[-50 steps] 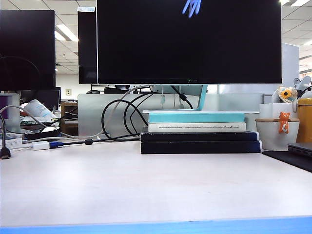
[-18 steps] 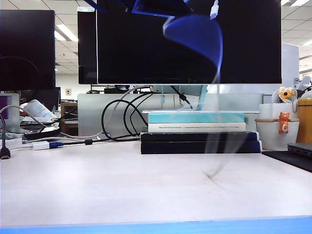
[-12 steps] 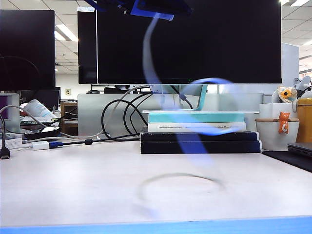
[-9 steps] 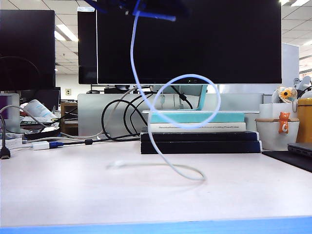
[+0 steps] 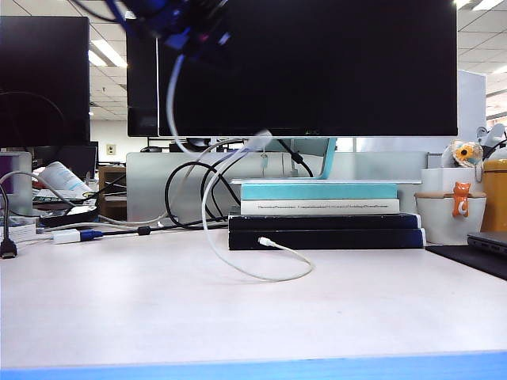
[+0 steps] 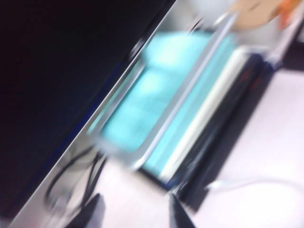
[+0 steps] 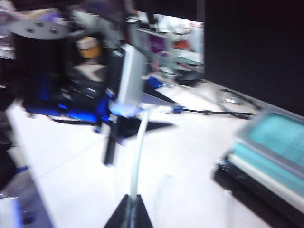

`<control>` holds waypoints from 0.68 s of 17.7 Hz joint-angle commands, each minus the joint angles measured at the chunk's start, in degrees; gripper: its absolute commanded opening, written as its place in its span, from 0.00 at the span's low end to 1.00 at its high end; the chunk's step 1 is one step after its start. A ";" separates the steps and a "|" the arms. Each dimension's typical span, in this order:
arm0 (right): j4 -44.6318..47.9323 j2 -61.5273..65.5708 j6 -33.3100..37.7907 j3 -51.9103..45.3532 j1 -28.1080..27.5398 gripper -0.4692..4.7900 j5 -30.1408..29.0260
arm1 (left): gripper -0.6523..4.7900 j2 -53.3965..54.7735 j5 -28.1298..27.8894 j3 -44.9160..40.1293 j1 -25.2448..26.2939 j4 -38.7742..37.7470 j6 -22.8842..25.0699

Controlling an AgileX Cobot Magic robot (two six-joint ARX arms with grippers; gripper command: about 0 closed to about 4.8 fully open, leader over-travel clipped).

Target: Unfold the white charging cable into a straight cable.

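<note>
**Op:** Mid-unfold. The thin glossy white charging cable (image 5: 207, 229) hangs from the top left of the exterior view, drops in front of the black monitor (image 5: 309, 67), then curves along the pale tabletop (image 5: 253, 317). One small white plug (image 5: 262, 242) lies on the desk just in front of the stack of dark and teal books (image 5: 321, 214). Not straight yet; there's a wide bend near the desk.

**Eng:** Grippers?

**Op:** Right gripper (image 7: 129, 209): fingers pinched together on the cable, which runs straight up out of the tips in its wrist view. Left gripper (image 6: 135, 213): only two dark fingertips (image 6: 92, 213) show at the frame edge, heavily blurred. They are parted; I can't tell whether they are holding anything. In the right wrist view the left arm's blue-and-black head (image 7: 71, 99) sits right at the cable's far end. Touching or gripping, I can't confirm.

**Eng:** Next?

**Op:** My read: one end is secured and the other lies loose on the desk. I'd want the free arm to take the cable near the loose plug, then draw both ends apart until the bend pulls out, and lay it flat. Watch the black looped cables (image 5: 194, 194) behind; a snag is possible.
</note>
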 commanded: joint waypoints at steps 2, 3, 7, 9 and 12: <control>0.92 -0.57 -1.64 0.33 -0.11 0.09 3.19 | 0.46 -0.24 -2.80 0.11 5.70 -2.69 -6.82; 0.87 -0.57 -1.64 0.33 -0.11 0.09 3.21 | 0.46 -0.24 -3.32 0.11 7.91 -2.97 -8.20; -1.42 -1.70 -3.67 0.33 -2.40 0.09 11.58 | 0.46 -0.24 -6.88 -0.11 15.15 -8.59 -9.75; -3.43 -2.34 -4.74 0.33 -5.86 0.09 15.28 | 0.46 -0.26 -9.31 -1.27 16.09 -9.44 -9.86; -7.39 -2.36 -6.60 0.22 -12.17 0.09 16.26 | 0.46 -0.26 -12.07 -3.41 16.09 -8.48 -11.72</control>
